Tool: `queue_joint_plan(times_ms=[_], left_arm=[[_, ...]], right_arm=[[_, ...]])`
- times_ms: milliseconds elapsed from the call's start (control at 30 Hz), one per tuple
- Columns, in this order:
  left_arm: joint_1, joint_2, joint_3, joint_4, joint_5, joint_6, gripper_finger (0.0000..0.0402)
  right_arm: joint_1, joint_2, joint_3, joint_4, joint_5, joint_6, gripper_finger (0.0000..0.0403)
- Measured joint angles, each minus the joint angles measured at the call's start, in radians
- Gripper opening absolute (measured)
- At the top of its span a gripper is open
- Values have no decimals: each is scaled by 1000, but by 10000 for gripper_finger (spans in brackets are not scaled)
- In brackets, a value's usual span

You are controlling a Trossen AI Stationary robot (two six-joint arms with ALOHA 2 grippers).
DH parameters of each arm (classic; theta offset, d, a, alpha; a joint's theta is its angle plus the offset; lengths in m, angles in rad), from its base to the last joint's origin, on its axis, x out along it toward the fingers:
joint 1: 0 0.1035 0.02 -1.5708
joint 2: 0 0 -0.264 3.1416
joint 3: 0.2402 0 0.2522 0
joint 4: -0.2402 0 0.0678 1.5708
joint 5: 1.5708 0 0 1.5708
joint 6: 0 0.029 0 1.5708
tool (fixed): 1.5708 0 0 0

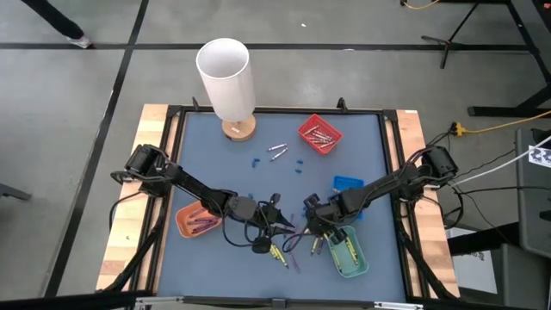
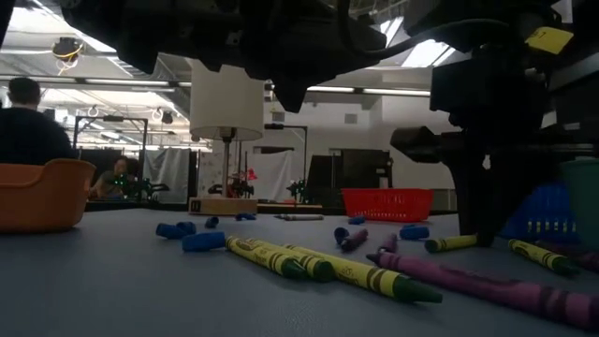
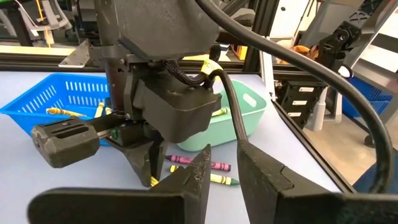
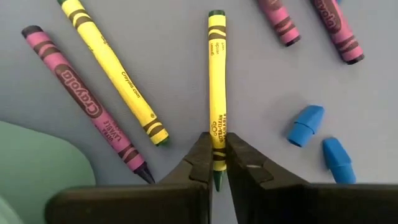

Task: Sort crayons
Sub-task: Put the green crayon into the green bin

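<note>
Several yellow and purple crayons lie loose on the blue table (image 1: pixel 258 181) near its front middle. My right gripper (image 4: pixel 218 163) points steeply down over them and is shut on one yellow crayon (image 4: pixel 217 81), which lies flat. Beside it lie another yellow crayon (image 4: pixel 115 68) and a purple one (image 4: pixel 84 102). My left gripper (image 3: pixel 224 163) hovers close to the left of the right one (image 1: pixel 312 232), nearly level, open with nothing between its fingers. My right gripper pinches the yellow crayon near its pointed end (image 4: pixel 217 142) between its two fingers. The fingers come from above, slanting steeply down, one on each long side. The crayon lies flat on the table and reaches away from the gripper.
A teal tray (image 1: pixel 349 251) stands just right of the grippers, a blue tray (image 1: pixel 349 183) behind it, an orange tray (image 1: pixel 198 222) with crayons at the left, a red tray (image 1: pixel 320 134) at the back. A white cylinder (image 1: pixel 225 77) stands on a wooden base at the far edge. Small blue bits (image 4: pixel 306 124) lie scattered.
</note>
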Motion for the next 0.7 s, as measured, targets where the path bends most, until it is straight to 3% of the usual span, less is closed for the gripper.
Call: queue_joint_plan(times_ms=[367, 700], left_arm=[[0, 0, 0, 0, 0, 2, 64], [0, 0, 0, 0, 10, 2, 64]], right_arm=[[-1, 3, 206, -222, 8, 7, 26], [22, 1, 429, -547, -8, 165, 26]])
